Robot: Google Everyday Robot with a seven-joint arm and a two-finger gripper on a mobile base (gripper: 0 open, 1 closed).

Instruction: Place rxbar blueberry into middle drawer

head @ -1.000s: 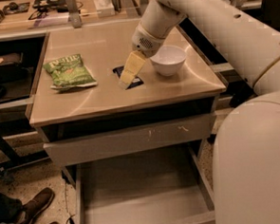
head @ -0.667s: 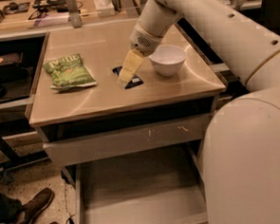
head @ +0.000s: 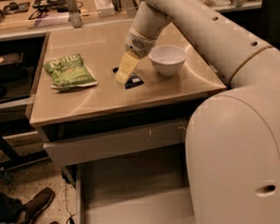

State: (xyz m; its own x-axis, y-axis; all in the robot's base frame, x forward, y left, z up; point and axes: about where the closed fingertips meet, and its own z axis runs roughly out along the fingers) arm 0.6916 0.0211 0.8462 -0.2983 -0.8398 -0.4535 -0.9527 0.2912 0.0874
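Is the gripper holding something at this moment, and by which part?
No, it is holding nothing. The gripper is down at the rxbar blueberry, covering part of it; the bar lies on the counter.

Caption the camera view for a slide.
Gripper over blue snack bar on counter; drawer open below.

The gripper (head: 122, 77) has slid a little to the left across the tabletop and now sits low over the left part of the rxbar blueberry (head: 134, 80), so more of the dark wrapper's corner shows to its right than a second ago. The robot's bulky white arm housing (head: 238, 160) in the foreground has swung further left and now hides the right side wall of the open middle drawer (head: 130, 181), which showed before.
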